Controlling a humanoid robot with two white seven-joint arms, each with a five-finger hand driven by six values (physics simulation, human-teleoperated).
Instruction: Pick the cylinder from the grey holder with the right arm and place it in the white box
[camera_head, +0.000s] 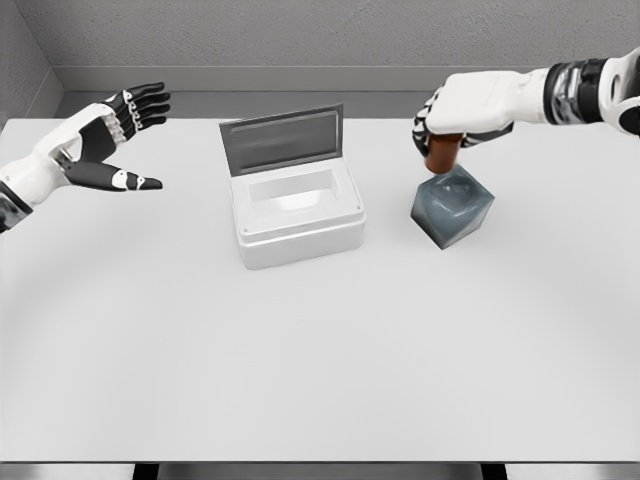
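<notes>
While the right hand (445, 125) has its fingers closed around the brown cylinder (441, 155), the cylinder is lifted out above the grey holder (453, 207), right of the open white box (296, 205). Rigid, probably light and smooth, it is asking for a firm side grip near the top.

The right robot hand (452, 118) hides the cylinder's (441, 155) top.

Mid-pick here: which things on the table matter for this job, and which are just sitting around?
In the job:
right hand, gripping the brown cylinder
grey holder
white box, lid up

Not in the job:
left hand, open, idle at the left
table
</notes>
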